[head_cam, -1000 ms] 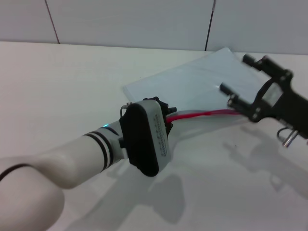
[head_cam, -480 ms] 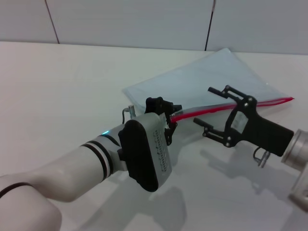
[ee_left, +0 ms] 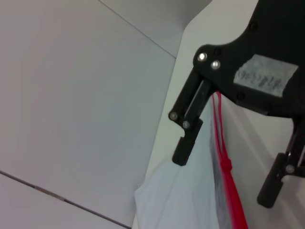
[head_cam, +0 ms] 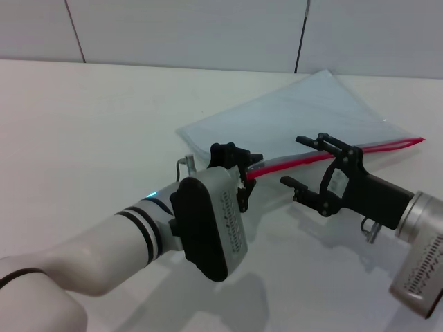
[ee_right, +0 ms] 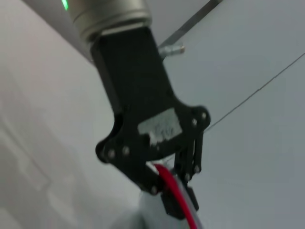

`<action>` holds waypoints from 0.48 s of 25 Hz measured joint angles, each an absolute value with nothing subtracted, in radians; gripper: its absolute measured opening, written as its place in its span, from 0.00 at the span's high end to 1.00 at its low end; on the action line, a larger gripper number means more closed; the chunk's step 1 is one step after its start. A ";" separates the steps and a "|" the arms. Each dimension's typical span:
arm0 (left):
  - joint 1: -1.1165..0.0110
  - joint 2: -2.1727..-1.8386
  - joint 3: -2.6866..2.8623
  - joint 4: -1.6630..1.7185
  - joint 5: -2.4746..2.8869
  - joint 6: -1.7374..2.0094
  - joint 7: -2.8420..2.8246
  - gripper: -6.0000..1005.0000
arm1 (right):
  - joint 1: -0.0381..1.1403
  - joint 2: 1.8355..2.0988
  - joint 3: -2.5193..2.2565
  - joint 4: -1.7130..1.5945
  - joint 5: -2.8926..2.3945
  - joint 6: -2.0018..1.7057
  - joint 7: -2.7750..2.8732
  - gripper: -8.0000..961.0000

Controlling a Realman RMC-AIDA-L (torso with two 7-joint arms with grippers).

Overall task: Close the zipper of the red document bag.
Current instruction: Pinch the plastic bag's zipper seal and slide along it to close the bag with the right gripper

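Red-zippered document bag (head_cam: 297, 114) on white table (head_cam: 90, 124), near edge held up, contents indiscernible. Zipper (head_cam: 325, 153) along near edge. Left gripper (head_cam: 243, 174) jaws apparently clamp zipper's end, contact hidden. Right gripper (head_cam: 299, 164) jaws open, straddling zipper.

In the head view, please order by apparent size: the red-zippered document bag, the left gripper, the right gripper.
1. red-zippered document bag
2. left gripper and right gripper: similar; I cannot rank them, because the left is partly hidden by its arm.
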State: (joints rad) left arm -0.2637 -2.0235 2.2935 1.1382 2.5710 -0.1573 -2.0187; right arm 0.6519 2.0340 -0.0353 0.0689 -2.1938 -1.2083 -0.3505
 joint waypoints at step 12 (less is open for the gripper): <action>-0.261 -2.024 2.301 1.138 2.572 -0.159 -2.002 0.94 | 0.648 2.034 0.029 0.107 -2.192 -1.131 -0.474 0.56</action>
